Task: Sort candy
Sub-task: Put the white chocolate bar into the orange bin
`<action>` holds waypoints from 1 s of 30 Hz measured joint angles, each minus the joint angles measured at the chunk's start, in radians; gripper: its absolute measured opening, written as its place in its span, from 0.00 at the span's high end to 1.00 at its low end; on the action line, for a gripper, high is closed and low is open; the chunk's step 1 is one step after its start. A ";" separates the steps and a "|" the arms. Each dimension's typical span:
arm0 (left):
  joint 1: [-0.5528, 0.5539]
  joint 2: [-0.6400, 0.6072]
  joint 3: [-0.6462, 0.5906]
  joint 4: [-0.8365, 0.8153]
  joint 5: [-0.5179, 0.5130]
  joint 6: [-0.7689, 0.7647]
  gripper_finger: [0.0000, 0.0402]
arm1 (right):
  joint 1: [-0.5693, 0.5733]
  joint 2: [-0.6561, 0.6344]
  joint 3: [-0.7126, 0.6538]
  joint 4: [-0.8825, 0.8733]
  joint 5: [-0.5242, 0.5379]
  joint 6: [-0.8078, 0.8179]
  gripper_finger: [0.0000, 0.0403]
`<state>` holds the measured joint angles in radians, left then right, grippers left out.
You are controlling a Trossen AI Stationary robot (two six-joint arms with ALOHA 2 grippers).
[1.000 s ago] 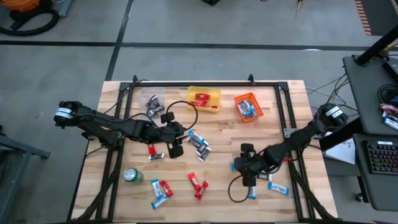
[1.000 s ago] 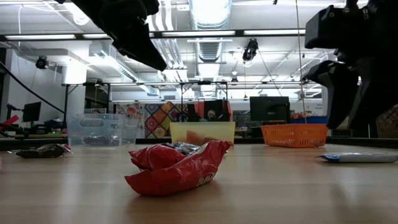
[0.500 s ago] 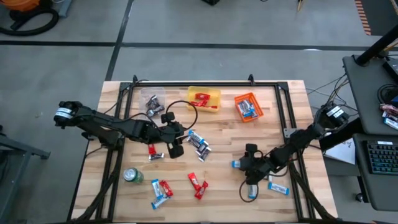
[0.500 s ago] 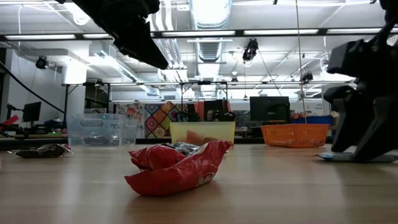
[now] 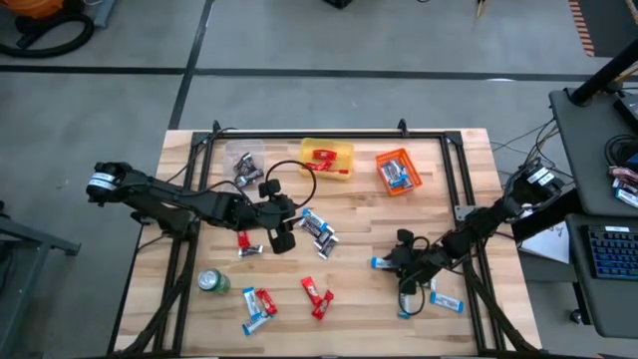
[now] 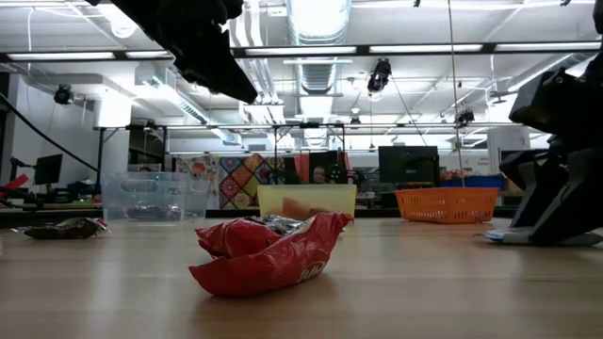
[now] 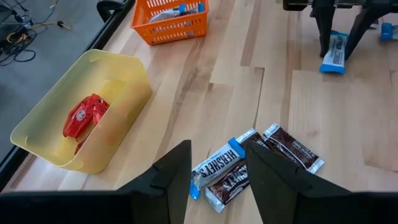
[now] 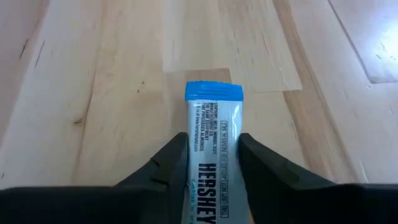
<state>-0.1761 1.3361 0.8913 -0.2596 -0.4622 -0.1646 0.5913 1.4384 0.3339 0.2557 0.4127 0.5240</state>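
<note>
Right claw [image 8: 211,163] pinches a blue-and-white bar [image 8: 214,134] (both wrist views show this).

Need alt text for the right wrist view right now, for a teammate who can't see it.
The right claw straddles a blue-and-white Hershey's bar lying flat on the wooden table, one dark finger on each side of the wrapper. The bar points away from the camera, and nothing else is in view.
</note>
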 joint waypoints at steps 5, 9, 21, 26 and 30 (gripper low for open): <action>0.000 0.000 0.000 0.000 0.000 0.000 0.67 | 0.000 0.001 0.004 -0.002 0.007 -0.012 0.79; 0.000 0.000 0.000 0.000 0.000 0.001 0.67 | -0.002 -0.013 0.022 -0.011 0.015 -0.015 0.78; 0.000 0.000 0.004 0.042 0.000 0.047 0.67 | -0.259 -0.251 0.211 -0.334 0.034 -0.027 0.78; 0.000 0.000 0.007 0.043 0.000 0.048 0.67 | -0.483 -0.327 0.308 -0.571 0.037 -0.001 0.78; 0.000 0.000 0.007 0.042 0.000 0.048 0.67 | -0.679 -0.352 0.356 -0.684 0.036 -0.011 0.78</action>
<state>-0.1758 1.3361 0.8986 -0.2176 -0.4620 -0.1165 -0.0876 1.0859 0.6903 -0.4285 0.4490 0.5130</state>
